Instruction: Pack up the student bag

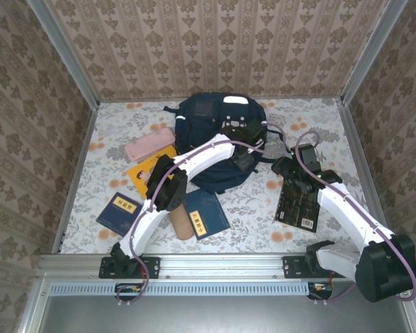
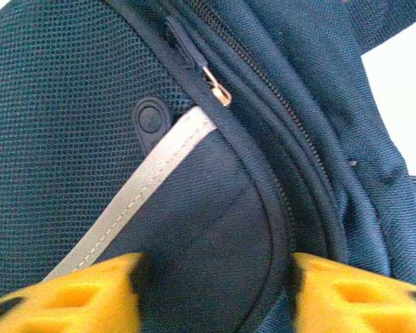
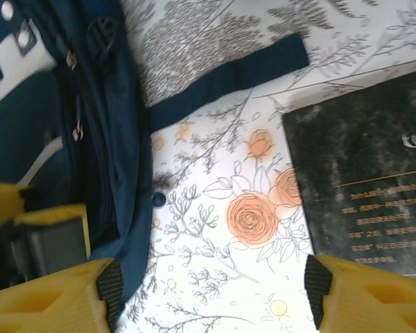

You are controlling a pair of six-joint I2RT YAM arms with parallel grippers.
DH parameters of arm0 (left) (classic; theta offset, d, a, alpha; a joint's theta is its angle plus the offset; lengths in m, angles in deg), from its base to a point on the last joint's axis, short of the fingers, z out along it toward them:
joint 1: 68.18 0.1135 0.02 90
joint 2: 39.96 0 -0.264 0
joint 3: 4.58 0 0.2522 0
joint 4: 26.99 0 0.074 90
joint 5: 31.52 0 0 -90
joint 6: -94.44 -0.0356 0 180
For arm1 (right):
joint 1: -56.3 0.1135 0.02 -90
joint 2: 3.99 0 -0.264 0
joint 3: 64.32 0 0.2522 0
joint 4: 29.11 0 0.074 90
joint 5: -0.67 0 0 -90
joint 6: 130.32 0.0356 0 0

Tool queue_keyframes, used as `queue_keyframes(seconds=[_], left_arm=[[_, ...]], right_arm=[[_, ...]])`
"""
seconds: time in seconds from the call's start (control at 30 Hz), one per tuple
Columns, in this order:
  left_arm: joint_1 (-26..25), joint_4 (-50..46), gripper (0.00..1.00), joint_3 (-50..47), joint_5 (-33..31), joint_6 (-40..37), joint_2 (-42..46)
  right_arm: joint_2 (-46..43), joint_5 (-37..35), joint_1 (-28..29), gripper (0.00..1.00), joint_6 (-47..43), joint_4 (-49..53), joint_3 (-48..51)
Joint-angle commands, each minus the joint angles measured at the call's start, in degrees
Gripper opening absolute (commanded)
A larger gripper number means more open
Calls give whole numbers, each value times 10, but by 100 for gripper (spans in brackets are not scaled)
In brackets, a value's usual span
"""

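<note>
Navy fabric: soft, floppy, likely light while empty. Right gripper [image 3: 213, 284] released, hovering over worktop [image 3: 222, 173] between black book [image 3: 367, 173] and student bag [image 1: 204, 114], which lies far-centre. Left gripper [image 2: 213, 277] unclenched, astride its front pocket. Best hold is probably the zipper pull [image 2: 220, 91] or a seam.

A: Walls [image 1: 222, 48]?
B: Beige damask wallpaper is closing in three sides, aluminium posts [image 1: 64, 52] standing at the corners.
A: Table [image 1: 258, 211]?
B: Floral cloth is covering it; even light is falling.
</note>
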Motion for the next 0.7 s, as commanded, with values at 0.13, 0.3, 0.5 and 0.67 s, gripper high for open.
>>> queue_keyframes(seconds=[0.13,0.3,0.5,0.67], left_arm=[[51,28,11,-18,96,24,-28],[68,39,0,-33,135,12,-1],[83,49,0,-42,143,5,91],[94,64,0,-83,159,19,168]], right_arm=[[-23,16,24,58,-69,-34,13],[-34,34,26,46,-84,-54,26],[-7,96,26,41,-103,-90,25],[41,146,25,34,-85,-127,19]])
